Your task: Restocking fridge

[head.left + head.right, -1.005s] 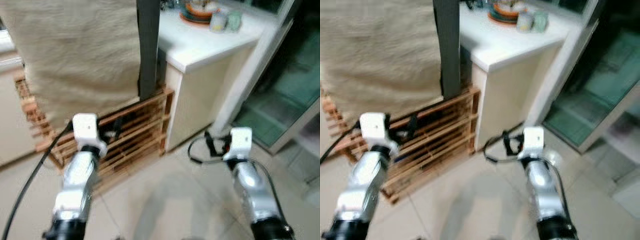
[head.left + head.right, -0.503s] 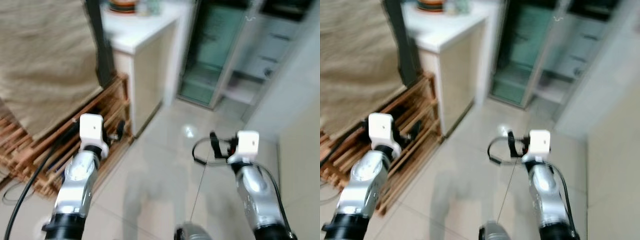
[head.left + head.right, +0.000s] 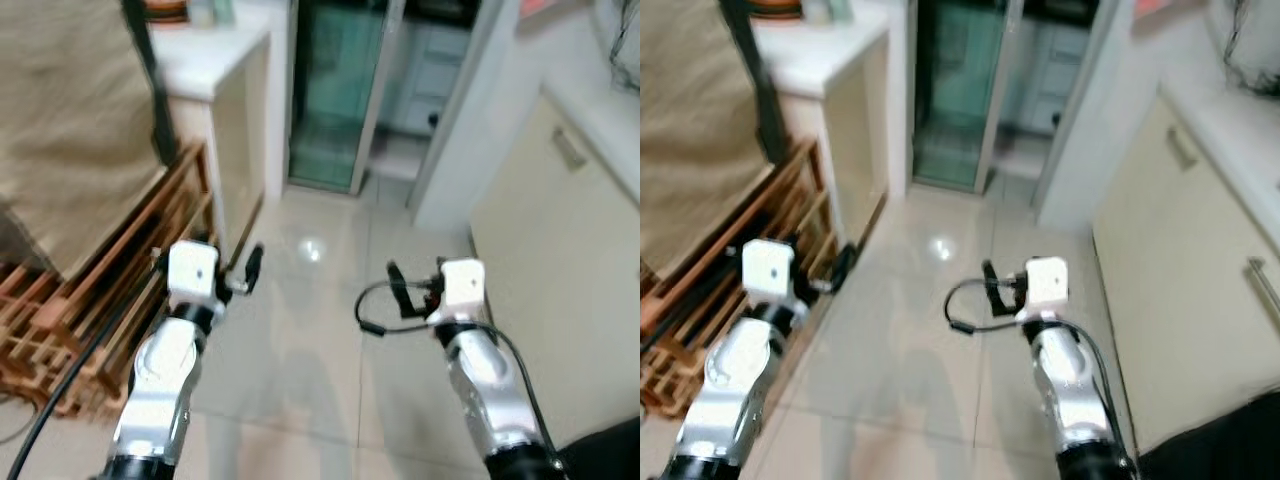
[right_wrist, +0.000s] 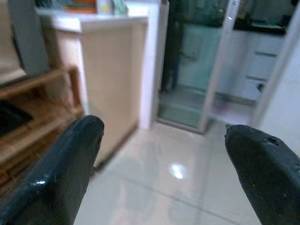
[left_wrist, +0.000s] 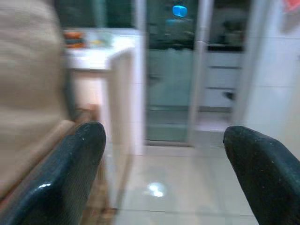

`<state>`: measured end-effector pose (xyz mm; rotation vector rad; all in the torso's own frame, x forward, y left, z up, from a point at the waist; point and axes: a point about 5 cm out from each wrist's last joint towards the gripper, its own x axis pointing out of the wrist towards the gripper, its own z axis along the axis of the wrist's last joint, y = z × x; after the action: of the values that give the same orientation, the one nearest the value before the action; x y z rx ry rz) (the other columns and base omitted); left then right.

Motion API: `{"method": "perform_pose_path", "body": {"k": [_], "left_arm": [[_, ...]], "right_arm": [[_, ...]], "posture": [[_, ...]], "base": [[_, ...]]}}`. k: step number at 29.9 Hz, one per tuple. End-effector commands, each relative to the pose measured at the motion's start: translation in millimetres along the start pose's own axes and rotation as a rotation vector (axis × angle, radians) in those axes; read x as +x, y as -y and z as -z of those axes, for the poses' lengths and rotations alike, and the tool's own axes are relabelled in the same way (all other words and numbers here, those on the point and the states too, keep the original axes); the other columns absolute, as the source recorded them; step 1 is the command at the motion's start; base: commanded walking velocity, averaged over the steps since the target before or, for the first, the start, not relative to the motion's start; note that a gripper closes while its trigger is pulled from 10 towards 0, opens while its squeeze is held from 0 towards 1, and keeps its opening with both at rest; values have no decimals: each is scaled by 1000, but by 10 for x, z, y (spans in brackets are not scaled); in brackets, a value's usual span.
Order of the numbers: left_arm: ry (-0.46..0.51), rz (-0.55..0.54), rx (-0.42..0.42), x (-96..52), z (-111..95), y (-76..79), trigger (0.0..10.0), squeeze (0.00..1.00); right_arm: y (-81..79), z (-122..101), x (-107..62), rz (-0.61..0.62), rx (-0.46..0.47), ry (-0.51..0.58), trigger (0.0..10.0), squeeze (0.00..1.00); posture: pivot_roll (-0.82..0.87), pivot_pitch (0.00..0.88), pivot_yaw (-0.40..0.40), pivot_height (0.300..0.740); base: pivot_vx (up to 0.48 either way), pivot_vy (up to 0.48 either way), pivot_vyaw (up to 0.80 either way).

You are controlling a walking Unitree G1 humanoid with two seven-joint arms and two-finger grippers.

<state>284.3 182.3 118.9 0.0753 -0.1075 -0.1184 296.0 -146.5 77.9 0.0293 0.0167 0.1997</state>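
Two silver arms held out over a glossy tiled floor (image 3: 930, 330) (blurred), wooden rack (image 3: 700, 300) left, cream cabinet (image 3: 1180, 270) right, glass door (image 3: 955, 90) ahead.

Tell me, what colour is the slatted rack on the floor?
The slatted rack is orange-brown wood, clearest in the left eye view.
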Motion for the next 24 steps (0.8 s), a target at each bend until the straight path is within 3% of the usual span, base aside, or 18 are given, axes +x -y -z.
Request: {"method": "perform_pose_path", "body": {"k": [1, 8, 13, 14, 17, 24], "left_arm": [[3, 2, -15, 38, -37, 3, 10000, 0], [-17, -22, -27, 105, -65, -93, 10000, 0], [-6, -35, -70, 91, -66, -62, 10000, 0], [28, -32, -143, 73, -107, -9, 10000, 0], [43, -12, -169, 21, -131, 48, 10000, 0], [-7, -4, -49, 13, -62, 58, 10000, 0]], "right_arm": [[83, 11, -28, 42, 10, 2, 10000, 0], [14, 51, -57, 39, 28, -10, 10000, 0], [57, 89, -70, 44, 28, -25, 10000, 0], [48, 86, -47, 36, 27, -28, 10000, 0], [40, 76, -13, 23, 26, -33, 10000, 0], [61, 67, 0, 7, 16, -40, 10000, 0]], "posture": [[-94, 0, 6, 740], [-92, 0, 0, 740], [-85, 0, -10, 740], [-82, 0, -18, 740], [-78, 0, -24, 740], [-71, 0, -40, 740]], "base": [[300, 375, 0], [0, 459, 0], [0, 480, 0], [0, 472, 0], [0, 463, 0], [0, 314, 0]]}}
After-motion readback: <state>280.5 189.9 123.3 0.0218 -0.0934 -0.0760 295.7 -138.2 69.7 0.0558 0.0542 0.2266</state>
